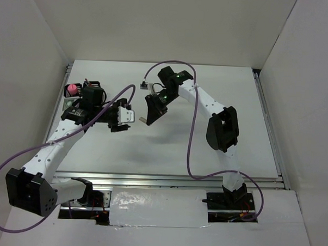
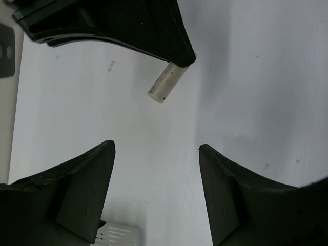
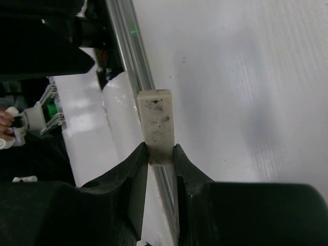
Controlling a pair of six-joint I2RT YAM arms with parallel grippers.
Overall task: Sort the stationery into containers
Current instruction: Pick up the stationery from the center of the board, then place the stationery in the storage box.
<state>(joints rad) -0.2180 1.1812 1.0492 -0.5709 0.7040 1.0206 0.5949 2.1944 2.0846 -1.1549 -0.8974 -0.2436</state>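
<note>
My right gripper (image 1: 151, 118) is shut on the beige eraser block (image 3: 156, 118), which sticks out past the fingertips (image 3: 141, 154). It hangs above the table in front of my left gripper, where the eraser (image 2: 166, 82) shows under the right gripper's black finger. My left gripper (image 2: 156, 146) is open, its jaws wide apart over bare table. A white slotted bin (image 1: 124, 115) stands on the table well below its fingers, its corner (image 2: 119, 234) in view past the left finger. More bins (image 1: 73, 100) stand at the far left, holding a pink item (image 1: 72, 89). Pen tips show in the black bin there.
A green item shows in the right wrist view, off the table. An aluminium rail (image 1: 172, 179) runs along the table's near edge. A small grey camera is mounted behind the right gripper. White walls enclose the table. Purple cables loop off both arms.
</note>
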